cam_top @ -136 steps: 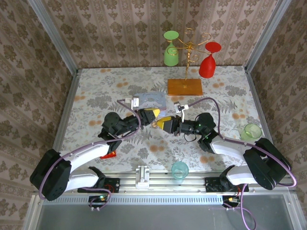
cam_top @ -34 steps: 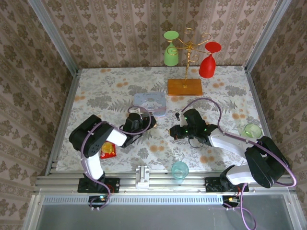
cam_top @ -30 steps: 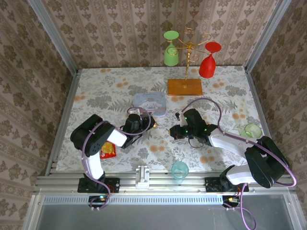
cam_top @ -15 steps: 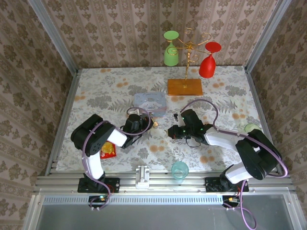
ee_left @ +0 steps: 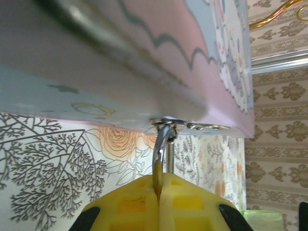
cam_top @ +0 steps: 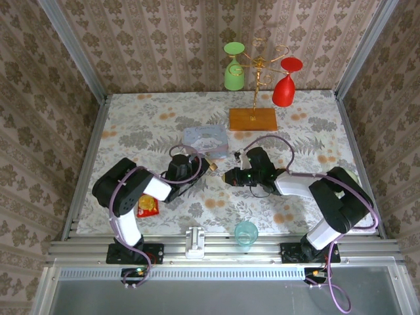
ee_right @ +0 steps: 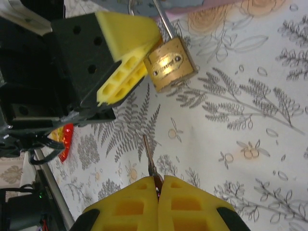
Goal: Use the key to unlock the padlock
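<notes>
Left arm [cam_top: 125, 190]: folded tight at lower left of the top view. Left gripper [ee_left: 159, 186]: pinched shut on the padlock [ee_right: 169, 65], mid-frame just beside the tin [cam_top: 207, 139]. Right arm [cam_top: 328, 190]: reaching in low from lower right. Right gripper [ee_right: 158, 185]: closed on the key [ee_right: 148, 156], blade pointing up-frame toward the padlock and apart from it.

Count: one padlock, one key, one tin, two cups [cam_top: 246, 231], one packet [cam_top: 147, 207], one green glass [cam_top: 233, 73], one red glass [cam_top: 283, 92].

Shackle top is cut off in the right wrist view; keyhole indiscernible.

Floral table [cam_top: 131, 125] with blue tin [cam_top: 205, 140], glass stand [cam_top: 252, 119], teal cup [cam_top: 246, 232], perhaps red packet [cam_top: 147, 207].
</notes>
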Tool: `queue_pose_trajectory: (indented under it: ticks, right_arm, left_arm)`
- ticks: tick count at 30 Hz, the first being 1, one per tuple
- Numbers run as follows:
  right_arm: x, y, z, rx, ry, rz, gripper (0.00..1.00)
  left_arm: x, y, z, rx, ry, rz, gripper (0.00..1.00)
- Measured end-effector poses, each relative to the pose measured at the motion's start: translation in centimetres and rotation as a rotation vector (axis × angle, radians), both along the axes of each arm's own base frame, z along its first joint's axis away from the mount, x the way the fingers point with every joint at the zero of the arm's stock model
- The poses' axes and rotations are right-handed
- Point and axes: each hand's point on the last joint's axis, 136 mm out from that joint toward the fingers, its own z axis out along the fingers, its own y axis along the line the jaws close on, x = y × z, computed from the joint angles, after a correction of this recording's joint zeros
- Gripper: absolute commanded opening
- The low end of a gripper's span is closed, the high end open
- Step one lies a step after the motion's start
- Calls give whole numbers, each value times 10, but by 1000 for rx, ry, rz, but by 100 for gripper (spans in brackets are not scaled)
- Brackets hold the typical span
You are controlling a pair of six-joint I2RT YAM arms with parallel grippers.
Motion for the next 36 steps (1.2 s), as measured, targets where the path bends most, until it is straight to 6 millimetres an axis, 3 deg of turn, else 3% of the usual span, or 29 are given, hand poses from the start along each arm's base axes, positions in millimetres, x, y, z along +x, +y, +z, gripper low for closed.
queue_pose_trajectory:
  ticks: [7,20,25,36]
  right_arm:
    - [11,4,-23,69,83,-42,0]
    - [23,4,-26,300,173,-99,0]
    - [26,2,-36,362,231,-108,0]
    - [27,8,-25,445,235,-81,0]
  left_arm:
    - [0,0,5,-40,8,16,0]
    - [2,-1,8,-116,10,39,0]
    - [1,-1,8,-120,9,40,0]
    - [3,-2,8,-138,2,42,0]
